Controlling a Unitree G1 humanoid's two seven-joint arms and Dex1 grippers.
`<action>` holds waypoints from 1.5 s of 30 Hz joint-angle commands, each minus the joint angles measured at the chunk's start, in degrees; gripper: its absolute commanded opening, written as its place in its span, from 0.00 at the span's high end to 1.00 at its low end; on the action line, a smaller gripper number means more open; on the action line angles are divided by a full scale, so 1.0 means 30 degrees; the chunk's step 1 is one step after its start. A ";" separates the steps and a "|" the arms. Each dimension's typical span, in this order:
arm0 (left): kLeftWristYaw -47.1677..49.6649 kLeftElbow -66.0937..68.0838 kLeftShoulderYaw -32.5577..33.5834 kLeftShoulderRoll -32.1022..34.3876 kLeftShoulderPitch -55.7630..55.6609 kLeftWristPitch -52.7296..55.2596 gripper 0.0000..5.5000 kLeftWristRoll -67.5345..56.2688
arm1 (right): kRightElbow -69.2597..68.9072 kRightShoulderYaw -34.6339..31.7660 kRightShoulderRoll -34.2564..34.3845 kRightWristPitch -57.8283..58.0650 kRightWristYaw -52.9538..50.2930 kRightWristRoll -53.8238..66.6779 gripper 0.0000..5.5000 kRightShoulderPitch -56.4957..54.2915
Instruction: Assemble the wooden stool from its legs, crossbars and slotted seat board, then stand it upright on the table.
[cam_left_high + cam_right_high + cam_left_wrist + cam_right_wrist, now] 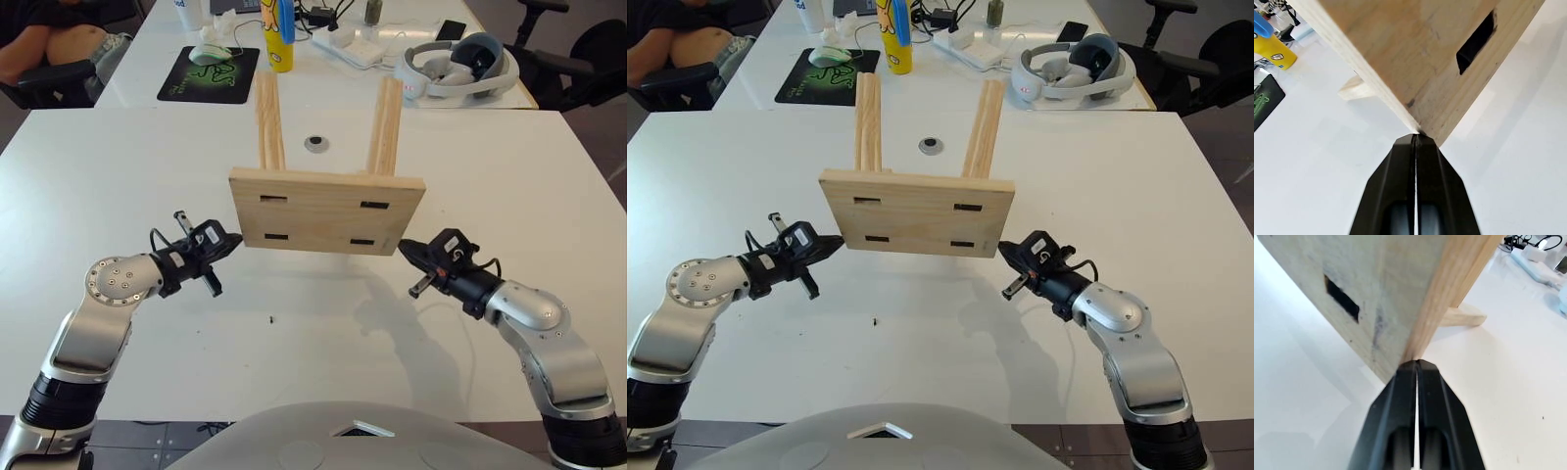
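Observation:
The wooden stool is tipped over, its slotted seat board [323,211] facing me and its lower edge lifted off the white table [118,176]. Two legs [269,122] [385,125] stretch away from the board along the table. My left gripper [233,241] is shut, its tip pressed against the board's lower left corner. My right gripper [404,248] is shut too, with its tip at the lower right corner. In the left wrist view the closed fingers [1400,186] meet the board's edge [1415,54]; the right wrist view shows the same contact with the seat board [1386,293].
A round cable grommet [316,144] sits between the legs. On the far table stand a yellow bottle [279,34], a black mouse pad [209,73], a white power strip [351,47] and a headset [458,67]. Bare table lies in front of the stool.

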 commanded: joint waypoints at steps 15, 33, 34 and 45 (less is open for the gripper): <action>-0.1523 -0.1471 0.1704 0.0261 -0.5289 0.2365 1.00 -0.3850 | -0.1165 -0.2216 -0.1193 0.2356 0.1469 0.4476 0.99 -0.5207; -0.1238 -0.1284 0.2537 -0.0083 -0.7927 0.4192 1.00 -0.5332 | -0.0205 -0.2746 -0.1213 0.2879 0.1407 0.5269 0.99 -0.7991; -0.1211 -0.1145 0.2450 -0.0119 -0.8004 0.4162 1.00 -0.5231 | -0.0041 -0.2710 -0.1270 0.2775 0.1416 0.5172 0.99 -0.8090; -0.0953 -0.0676 0.2639 -0.0550 -0.9253 0.5017 1.00 -0.5649 | 0.0257 -0.2780 -0.0943 0.2653 0.0747 0.5091 0.99 -0.9048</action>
